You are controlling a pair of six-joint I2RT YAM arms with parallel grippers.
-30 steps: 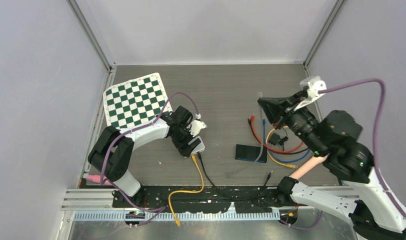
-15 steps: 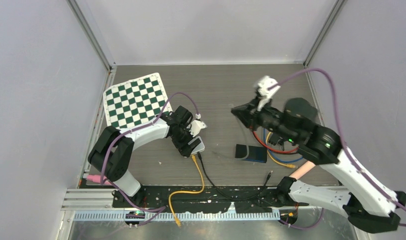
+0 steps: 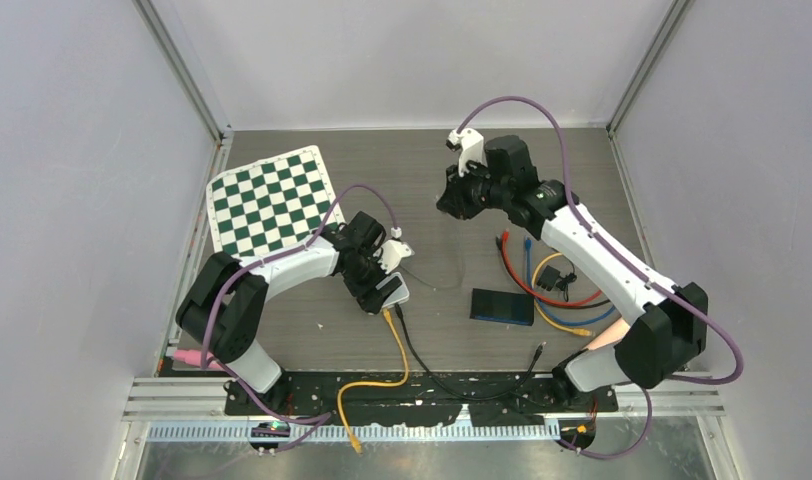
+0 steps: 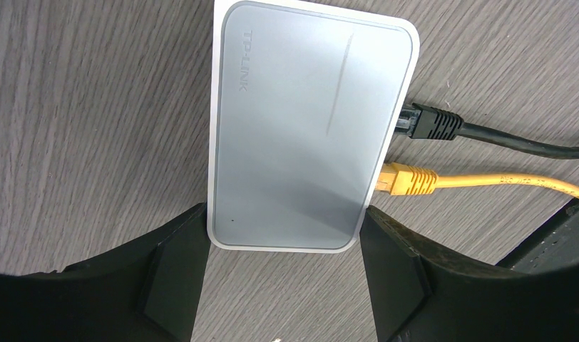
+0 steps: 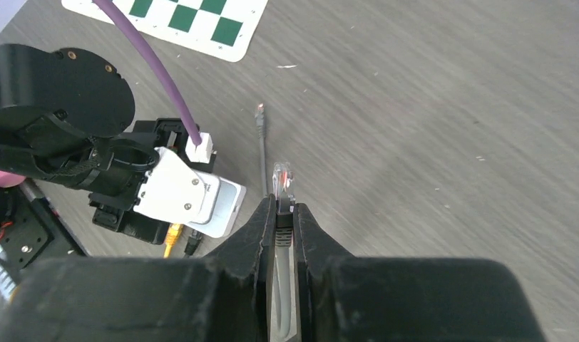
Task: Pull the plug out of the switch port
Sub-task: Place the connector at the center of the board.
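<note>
Now left claw (image 4: 283, 276) hugs flat grey plastic switch box (image 4: 301, 128) by both sides, fingers tight on it. Box lies on grey wooden table (image 5: 451, 107). Black plug (image 4: 433, 125) and yellow plug (image 4: 408, 178) sit in box ports, side by side. Right claw (image 5: 285, 214), well apart from box, pinches thin grey cable with see-through plug tip (image 5: 282, 178), fingers squeezed tight.

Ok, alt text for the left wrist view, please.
The left gripper clamps a grey TP-Link switch on the wood-grain table. A black plug and a yellow plug sit in ports on its edge at picture right.
</note>
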